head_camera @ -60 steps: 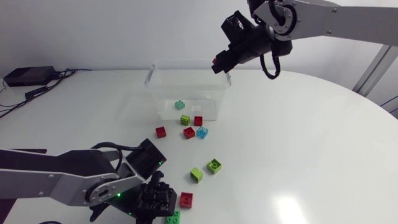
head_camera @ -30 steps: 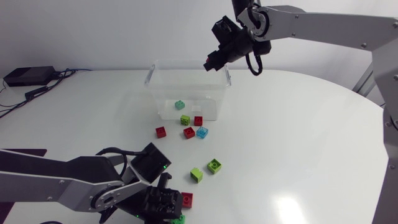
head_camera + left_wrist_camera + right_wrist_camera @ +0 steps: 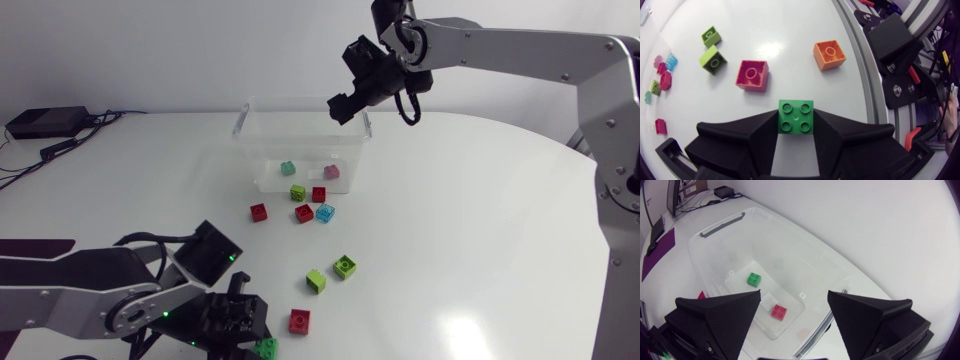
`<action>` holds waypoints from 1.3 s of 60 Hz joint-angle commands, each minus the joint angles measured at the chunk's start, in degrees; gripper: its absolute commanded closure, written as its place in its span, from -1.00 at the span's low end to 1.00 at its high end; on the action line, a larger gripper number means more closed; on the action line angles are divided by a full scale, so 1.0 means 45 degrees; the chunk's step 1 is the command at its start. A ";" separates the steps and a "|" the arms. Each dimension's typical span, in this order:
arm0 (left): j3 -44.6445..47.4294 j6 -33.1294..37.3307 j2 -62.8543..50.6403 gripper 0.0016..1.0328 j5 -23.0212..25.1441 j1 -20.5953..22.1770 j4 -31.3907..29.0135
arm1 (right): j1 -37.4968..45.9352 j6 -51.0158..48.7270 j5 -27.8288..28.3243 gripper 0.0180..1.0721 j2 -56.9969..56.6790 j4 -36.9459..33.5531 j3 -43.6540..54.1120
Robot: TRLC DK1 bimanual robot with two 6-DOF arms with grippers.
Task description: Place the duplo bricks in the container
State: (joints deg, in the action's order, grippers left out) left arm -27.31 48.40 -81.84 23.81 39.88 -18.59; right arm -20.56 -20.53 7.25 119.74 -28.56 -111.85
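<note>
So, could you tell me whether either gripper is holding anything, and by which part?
The left gripper grips the green brick by two opposite sides; the right gripper is open, holding nothing.

Green brick (image 3: 796,116) held between jaws; red brick (image 3: 752,75) just ahead; orange brick (image 3: 829,54) nearby.

The head view looks down from high above the table (image 3: 480,220) and sees most of the top, with the container (image 3: 262,150) at the far side. The left wrist view sits low and very near the table top. It looks past the left gripper (image 3: 796,120), which pinches a green brick (image 3: 796,116), and out across the table. It shares the red brick (image 3: 752,75) with the head view. The right wrist view hangs over the container and looks down into it past the right gripper (image 3: 795,305). It shares the container with the head view.
</note>
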 commanded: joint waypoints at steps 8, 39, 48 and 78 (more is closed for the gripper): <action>-0.1021 0.0338 0.1742 0.58 0.0040 -0.1108 -0.1396 | 0.0037 -0.0027 0.0148 -0.92 -0.2567 -0.0256 0.1946; -0.6392 -0.0190 0.1078 0.58 0.0353 -0.4135 -0.1514 | -0.1623 -0.0124 0.0089 -0.92 -0.6883 -0.0139 0.8938; -0.8345 -0.1498 -0.0289 0.58 0.0353 -0.4448 -0.0088 | -0.2112 0.0091 -0.0009 -0.92 -0.7313 -0.0002 1.0188; -1.2115 -0.2690 -0.4820 0.58 -0.0507 -0.4545 0.2119 | -0.3127 0.0442 -0.0341 -0.91 -0.8426 0.0252 1.3352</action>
State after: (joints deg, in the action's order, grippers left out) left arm -77.23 37.80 -100.40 22.06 19.88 -10.11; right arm -34.15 -20.08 5.93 82.87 -27.99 -54.02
